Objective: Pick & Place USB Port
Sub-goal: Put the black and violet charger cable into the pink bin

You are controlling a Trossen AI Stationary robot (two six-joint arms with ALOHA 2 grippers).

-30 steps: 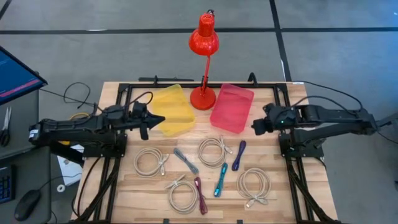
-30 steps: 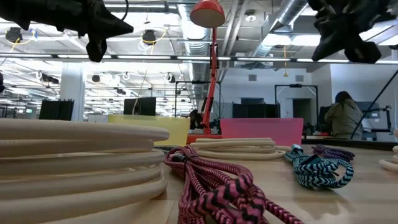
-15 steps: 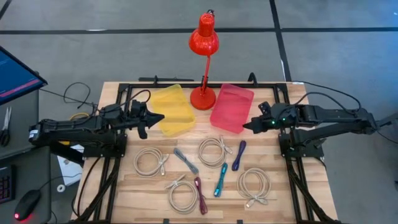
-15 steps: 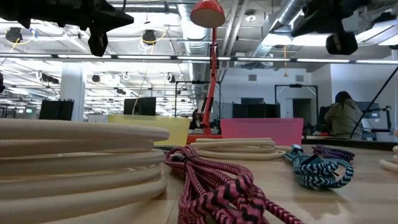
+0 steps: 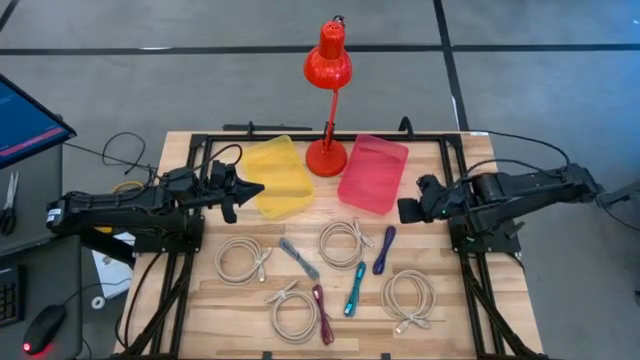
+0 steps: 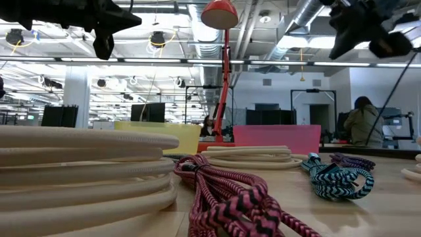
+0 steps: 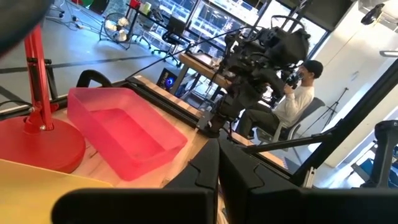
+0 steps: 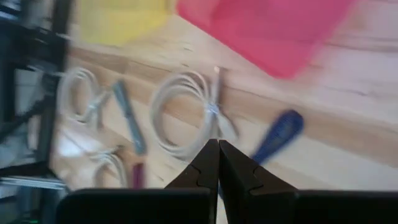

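Coiled and bundled USB cables on table

Table: pale wood planks, matt, grain visible. Frame: black metal, dull. Yellow tray and pink tray: translucent plastic, smooth, slight sheen. Lamp: red, glossy, apparently painted metal. White cables: finely braided sleeve, matt. Pink cable and teal cable: braided cloth sleeve, rough weave. Blue cable: finish unclear from above. Arms: dark matt casing, probably plastic.
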